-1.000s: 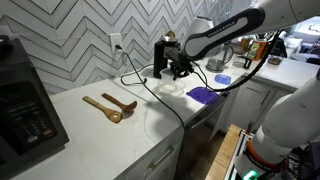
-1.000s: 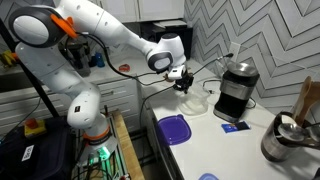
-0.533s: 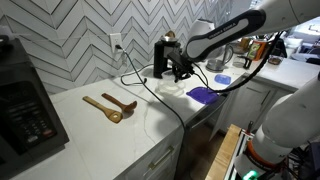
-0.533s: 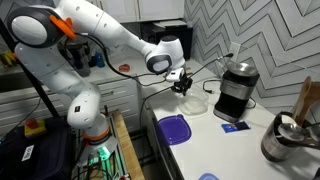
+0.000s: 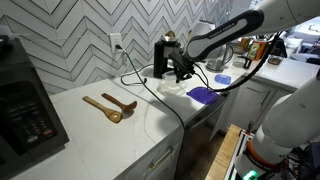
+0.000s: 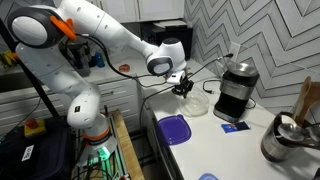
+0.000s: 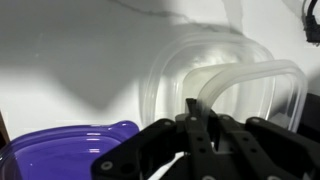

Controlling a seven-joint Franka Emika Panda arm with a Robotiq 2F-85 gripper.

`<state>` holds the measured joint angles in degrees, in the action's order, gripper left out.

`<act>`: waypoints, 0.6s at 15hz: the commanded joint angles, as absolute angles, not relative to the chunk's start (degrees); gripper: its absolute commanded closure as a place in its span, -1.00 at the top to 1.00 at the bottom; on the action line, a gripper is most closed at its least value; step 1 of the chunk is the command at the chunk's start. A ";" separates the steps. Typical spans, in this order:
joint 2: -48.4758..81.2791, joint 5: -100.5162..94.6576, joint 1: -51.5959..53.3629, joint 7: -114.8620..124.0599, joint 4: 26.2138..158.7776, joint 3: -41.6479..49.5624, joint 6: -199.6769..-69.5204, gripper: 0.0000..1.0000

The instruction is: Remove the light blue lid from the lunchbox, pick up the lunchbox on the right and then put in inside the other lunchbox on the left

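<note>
My gripper (image 7: 195,112) is shut on the wall of a clear lunchbox (image 7: 262,88) and holds it tilted just over the other clear lunchbox (image 7: 165,72), which rests on the white counter. In both exterior views the gripper (image 5: 181,72) (image 6: 183,86) hangs low over the clear boxes (image 5: 172,88) (image 6: 196,103), in front of the coffee maker. The light blue lid (image 5: 222,79) lies flat on the counter beyond the purple lid, apart from the boxes; it also shows at the bottom edge of an exterior view (image 6: 207,177).
A large purple lid (image 5: 203,94) (image 6: 175,128) (image 7: 60,152) lies beside the boxes near the counter edge. A black coffee maker (image 5: 162,55) (image 6: 235,88) stands at the wall, with a cable (image 5: 140,85) across the counter. Two wooden spoons (image 5: 110,105) lie further along.
</note>
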<state>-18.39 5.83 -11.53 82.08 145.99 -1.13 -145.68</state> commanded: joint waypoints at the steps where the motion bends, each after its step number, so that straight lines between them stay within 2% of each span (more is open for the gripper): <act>1: -18.33 7.15 -11.11 81.91 146.80 0.28 -145.70 -0.97; 3: -17.91 7.94 -10.79 80.77 146.72 1.06 -145.74 -0.90; 4: -17.73 7.72 -10.86 80.62 146.70 1.12 -146.01 -0.39; 6: -17.92 7.46 -10.84 80.44 146.58 1.18 -145.79 -0.24; 9: -18.16 6.16 -11.11 81.00 146.46 0.58 -145.62 0.20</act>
<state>-17.61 6.41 -11.49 81.59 145.97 0.37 -145.68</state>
